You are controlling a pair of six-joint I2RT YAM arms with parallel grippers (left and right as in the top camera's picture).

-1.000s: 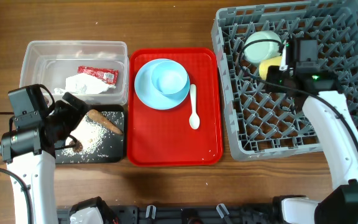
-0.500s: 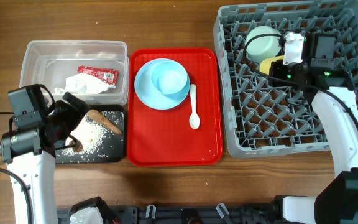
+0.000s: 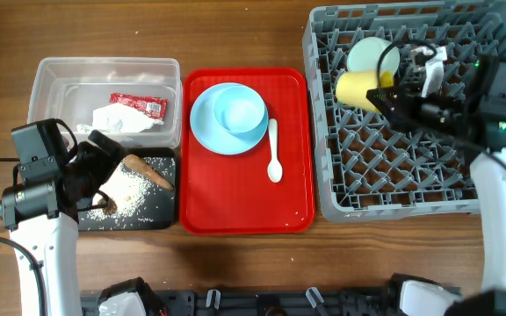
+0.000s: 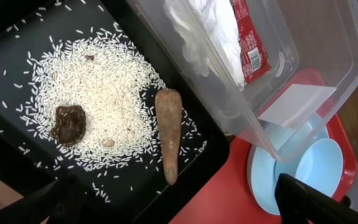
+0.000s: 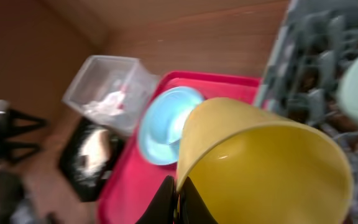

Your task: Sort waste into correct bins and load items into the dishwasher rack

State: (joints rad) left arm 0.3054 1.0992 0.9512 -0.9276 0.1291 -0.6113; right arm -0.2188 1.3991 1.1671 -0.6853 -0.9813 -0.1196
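Our right pincer (image 3: 383,95) is clamped on the cup (image 3: 355,89) at its rim, so we have it tipped sideways, just left of the pincer over the rack (image 3: 393,167), beside the green bowl (image 3: 372,54)

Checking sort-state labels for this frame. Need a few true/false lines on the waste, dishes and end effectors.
1. The red sauce packet lies in the clear tub. True.
2. The white spoon is in the dishwasher rack. False: it lies on the red tray.
3. The right end effector is shut on the yellow cup. True.
4. The blue bowl sits in the rack. False: it sits on the blue plate on the red tray.
5. The left end effector is open. True.
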